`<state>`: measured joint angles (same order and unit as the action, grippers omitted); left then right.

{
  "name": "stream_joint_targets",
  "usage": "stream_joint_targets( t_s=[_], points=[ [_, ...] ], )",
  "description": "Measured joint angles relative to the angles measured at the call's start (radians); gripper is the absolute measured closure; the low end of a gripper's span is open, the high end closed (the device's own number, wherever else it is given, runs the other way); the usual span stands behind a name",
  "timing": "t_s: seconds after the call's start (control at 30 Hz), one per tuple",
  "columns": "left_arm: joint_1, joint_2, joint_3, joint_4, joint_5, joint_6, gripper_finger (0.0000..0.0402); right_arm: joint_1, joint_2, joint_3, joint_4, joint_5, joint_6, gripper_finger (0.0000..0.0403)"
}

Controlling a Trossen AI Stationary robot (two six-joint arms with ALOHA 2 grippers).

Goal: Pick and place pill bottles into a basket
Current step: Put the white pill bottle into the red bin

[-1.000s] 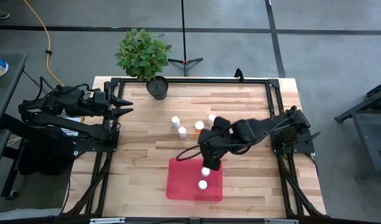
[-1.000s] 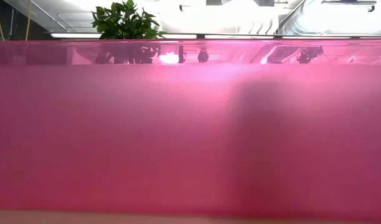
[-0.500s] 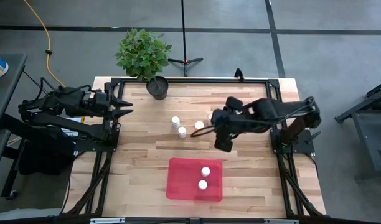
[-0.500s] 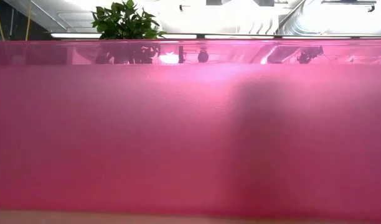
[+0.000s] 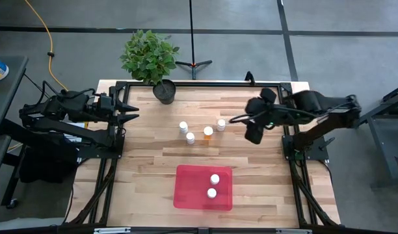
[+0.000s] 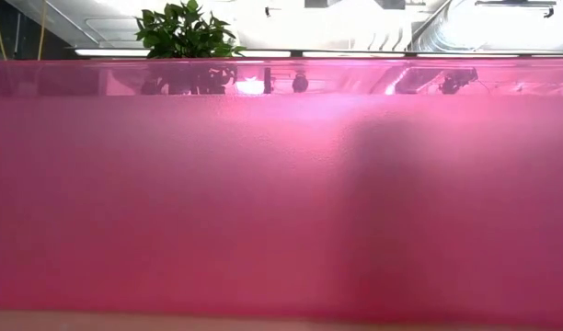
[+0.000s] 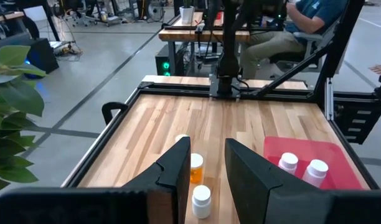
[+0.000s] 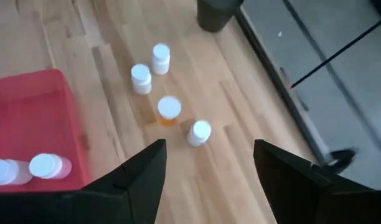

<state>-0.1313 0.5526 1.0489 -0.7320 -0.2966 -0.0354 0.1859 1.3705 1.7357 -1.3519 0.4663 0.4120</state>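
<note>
The red tray (image 5: 192,195) lies near the table's front edge with two white-capped bottles (image 5: 214,178) (image 5: 212,192) in it. Several more bottles stand on the wood behind it: two white (image 5: 183,127) (image 5: 190,137), one amber (image 5: 208,131) and one white (image 5: 220,124). My right gripper (image 5: 253,134) is open and empty, above the table to the right of that group; its wrist view shows the group (image 8: 169,109) and the tray (image 8: 28,112). My left gripper (image 5: 131,110) is open and empty at the table's left edge.
A potted plant (image 5: 164,91) stands at the table's far edge, left of centre. A black frame (image 5: 205,84) runs round the tabletop. The tray's red wall (image 6: 281,184) fills the low view. A seated person (image 7: 290,25) shows beyond the table in the left wrist view.
My right gripper has gone from above the tray toward the table's far right and up. The bottle that was under it stays in the tray beside the other one.
</note>
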Motion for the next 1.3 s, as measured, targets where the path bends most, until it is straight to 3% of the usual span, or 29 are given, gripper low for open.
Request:
stream_joint_targets(
  t_s=[0.23, 0.47, 0.83, 1.1, 1.3],
  points=[
    [0.0, 0.0, 0.0, 0.019, 0.0, -0.007, 0.0268, -0.083, -0.37, -0.586, 0.416, -0.184, 0.089, 0.0171],
    [0.0, 0.0, 0.0, 0.025, -0.003, -0.044, 0.0268, -0.155, -0.586, -0.88, 0.576, -0.35, 0.149, 0.0171],
    [0.0, 0.001, -0.036, 0.026, -0.026, -0.08, 0.0268, -0.202, -0.768, -0.973, 0.624, -0.375, 0.129, 0.0171],
    [0.0, 0.029, -0.051, -0.025, -0.21, -0.002, 0.0268, -0.233, -0.783, -0.973, 0.624, -0.367, 0.133, 0.0171],
    [0.001, 0.074, -0.047, -0.023, -0.215, 0.031, 0.0268, -0.261, -0.774, -0.973, 0.624, -0.368, 0.165, 0.0171]
  ],
)
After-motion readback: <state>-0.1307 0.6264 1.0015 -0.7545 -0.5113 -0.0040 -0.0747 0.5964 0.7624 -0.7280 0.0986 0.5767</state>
